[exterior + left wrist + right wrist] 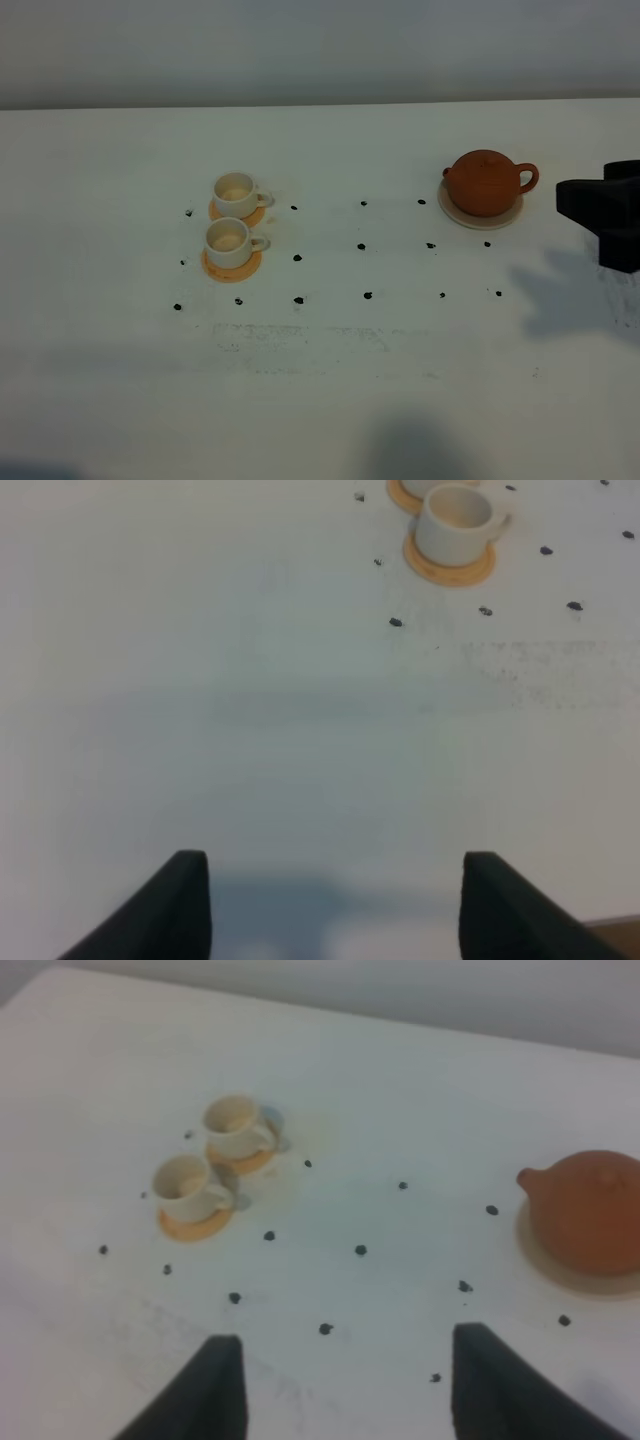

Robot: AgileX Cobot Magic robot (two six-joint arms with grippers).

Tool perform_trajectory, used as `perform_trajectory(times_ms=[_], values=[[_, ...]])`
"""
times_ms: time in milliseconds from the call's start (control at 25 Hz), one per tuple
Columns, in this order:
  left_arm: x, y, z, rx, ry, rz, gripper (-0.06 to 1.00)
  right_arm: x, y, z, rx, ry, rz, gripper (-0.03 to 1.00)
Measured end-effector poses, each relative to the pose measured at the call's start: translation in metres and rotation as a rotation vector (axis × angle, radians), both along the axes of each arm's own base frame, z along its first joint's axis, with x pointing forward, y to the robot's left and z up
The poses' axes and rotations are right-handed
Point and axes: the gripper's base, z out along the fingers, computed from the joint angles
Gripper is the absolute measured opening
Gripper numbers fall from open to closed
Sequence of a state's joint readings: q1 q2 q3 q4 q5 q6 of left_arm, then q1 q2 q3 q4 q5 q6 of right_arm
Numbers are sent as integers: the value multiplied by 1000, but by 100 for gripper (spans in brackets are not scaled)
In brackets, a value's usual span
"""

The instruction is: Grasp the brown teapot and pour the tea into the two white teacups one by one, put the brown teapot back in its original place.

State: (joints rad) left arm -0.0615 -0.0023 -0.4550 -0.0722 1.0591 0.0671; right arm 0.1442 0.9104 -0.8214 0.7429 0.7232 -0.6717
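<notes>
The brown teapot (488,182) sits on its pale cream saucer (480,217) at the right of the table, with its handle toward my right gripper (575,198). That gripper hovers just right of the pot. The right wrist view shows the right gripper (345,1385) open and empty, with the teapot (595,1210) ahead to one side. The two white teacups (235,190) (230,240) stand on orange coasters at the left, one behind the other. My left gripper (340,910) is open over bare table, with one teacup (455,522) far ahead of it.
Small black marks (362,245) dot the white table (330,400) in a grid between the cups and the teapot. A faint smudged patch (300,335) lies nearer the front. The table's back edge (320,104) meets a grey wall.
</notes>
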Motion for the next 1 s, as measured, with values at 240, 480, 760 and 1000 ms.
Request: perform_trajectory(times_ms=[240,480,760,1000], values=[[0,0,0,2,0,59,52,-13,0,6,12,-10,18,44],[1,0,0,2,0,100,52,-14,-1,4,-21,0,24,42],[1,0,0,2,0,101,52,-9,-5,8,-16,-61,-31,42],[1,0,0,2,0,101,52,-7,-6,10,-12,-84,-51,42]])
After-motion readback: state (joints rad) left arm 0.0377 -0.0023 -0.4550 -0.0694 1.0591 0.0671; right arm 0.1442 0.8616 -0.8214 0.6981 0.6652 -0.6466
